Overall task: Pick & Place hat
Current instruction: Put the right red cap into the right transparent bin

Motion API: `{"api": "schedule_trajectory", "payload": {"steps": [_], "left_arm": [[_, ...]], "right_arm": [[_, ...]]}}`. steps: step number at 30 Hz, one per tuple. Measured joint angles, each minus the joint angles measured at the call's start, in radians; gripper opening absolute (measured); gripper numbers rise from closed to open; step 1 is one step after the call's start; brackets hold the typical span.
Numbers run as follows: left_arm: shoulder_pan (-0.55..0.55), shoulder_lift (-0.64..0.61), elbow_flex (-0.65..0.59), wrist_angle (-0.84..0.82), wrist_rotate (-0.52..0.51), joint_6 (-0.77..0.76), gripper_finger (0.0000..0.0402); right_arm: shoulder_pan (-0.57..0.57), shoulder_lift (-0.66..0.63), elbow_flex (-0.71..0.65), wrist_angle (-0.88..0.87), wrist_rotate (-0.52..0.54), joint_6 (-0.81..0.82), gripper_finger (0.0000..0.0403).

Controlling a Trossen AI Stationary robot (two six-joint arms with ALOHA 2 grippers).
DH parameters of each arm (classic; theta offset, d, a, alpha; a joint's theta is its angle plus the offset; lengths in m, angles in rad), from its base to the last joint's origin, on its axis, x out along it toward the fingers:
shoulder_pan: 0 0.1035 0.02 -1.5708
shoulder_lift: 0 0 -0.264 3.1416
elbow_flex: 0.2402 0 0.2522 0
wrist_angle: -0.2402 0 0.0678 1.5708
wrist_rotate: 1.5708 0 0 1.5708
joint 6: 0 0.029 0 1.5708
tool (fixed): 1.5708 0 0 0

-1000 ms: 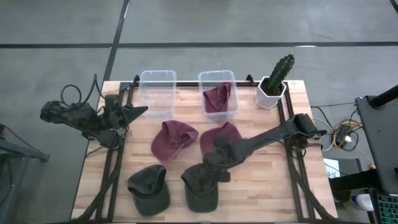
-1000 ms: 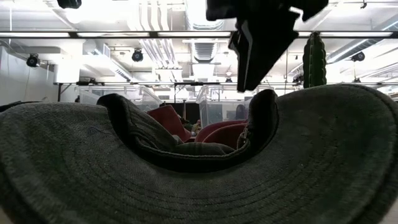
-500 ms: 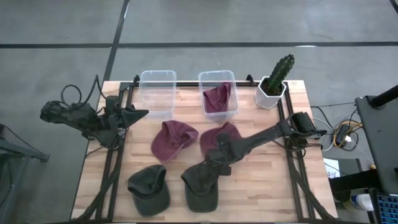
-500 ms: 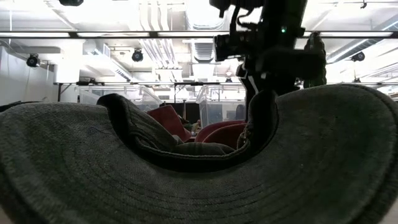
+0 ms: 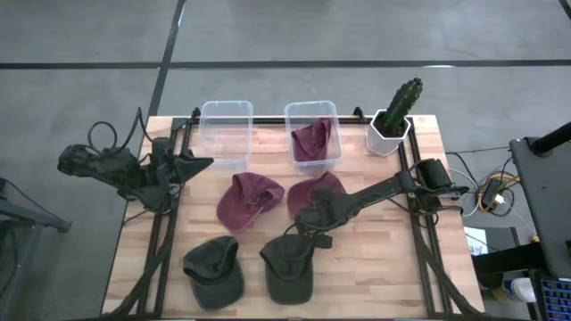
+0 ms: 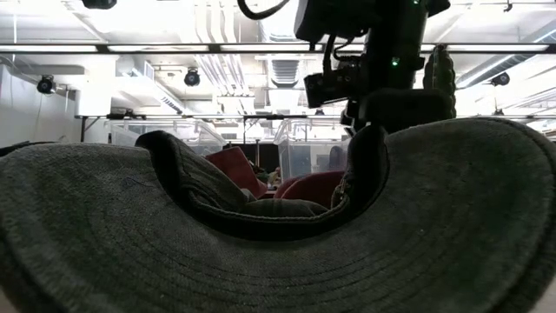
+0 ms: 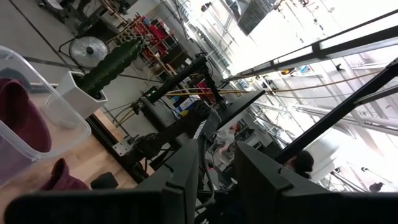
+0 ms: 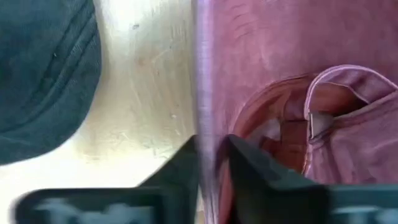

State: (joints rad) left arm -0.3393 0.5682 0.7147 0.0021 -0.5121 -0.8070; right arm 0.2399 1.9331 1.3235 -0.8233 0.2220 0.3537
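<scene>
Maroon hat (image 5: 314,198) just right of the other maroon hat (image 5: 247,198): right gripper (image 5: 308,234) jaws pinch its brim edge; we should lift gently, avoiding slip.

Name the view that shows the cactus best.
High view: the potted cactus stands whole at the table's far right corner. The low view shows only its top behind the right arm; the left wrist view shows it tilted; the right wrist view misses it.

Three maroon hats (image 5: 247,198), two green hats (image 5: 214,265), two bins (image 5: 226,114), seemingly one cactus (image 5: 401,101).
</scene>
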Motion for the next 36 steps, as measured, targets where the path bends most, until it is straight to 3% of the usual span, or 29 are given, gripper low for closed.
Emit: {"api": "schedule_trajectory", "payload": {"steps": [2, 5, 13, 21, 28, 36], "left_arm": [[0.0, 0.0, 0.0, 0.0, 0.0, 0.0, 0.0098], [0.0, 0.0, 0.0, -0.003, 0.0, -0.002, 0.0098], [0.0, 0.0, 0.0, -0.037, 0.001, -0.179, 0.0098], [0.0, 0.011, 0.0, -0.124, 0.064, -0.36, 0.0098], [0.0, 0.056, 0.0, -0.187, 0.118, -0.538, 0.0098], [0.0, 0.168, 0.0, -0.171, 0.186, -0.748, 0.0098]], "right_arm": [[-0.003, 0.0, 0.005, -0.015, -0.015, 0.032, 0.0025], [-0.004, 0.0, 0.034, -0.061, -0.018, 0.055, 0.0014], [0.059, 0.001, 0.296, -0.412, 0.012, -0.005, 0.0011], [0.144, 0.001, 0.611, -0.642, 0.115, -0.09, 0.001], [0.212, 0.001, 0.802, -0.667, 0.238, -0.214, 0.0011], [0.245, 0.001, 0.876, -0.654, 0.426, -0.306, 0.0011]]}}
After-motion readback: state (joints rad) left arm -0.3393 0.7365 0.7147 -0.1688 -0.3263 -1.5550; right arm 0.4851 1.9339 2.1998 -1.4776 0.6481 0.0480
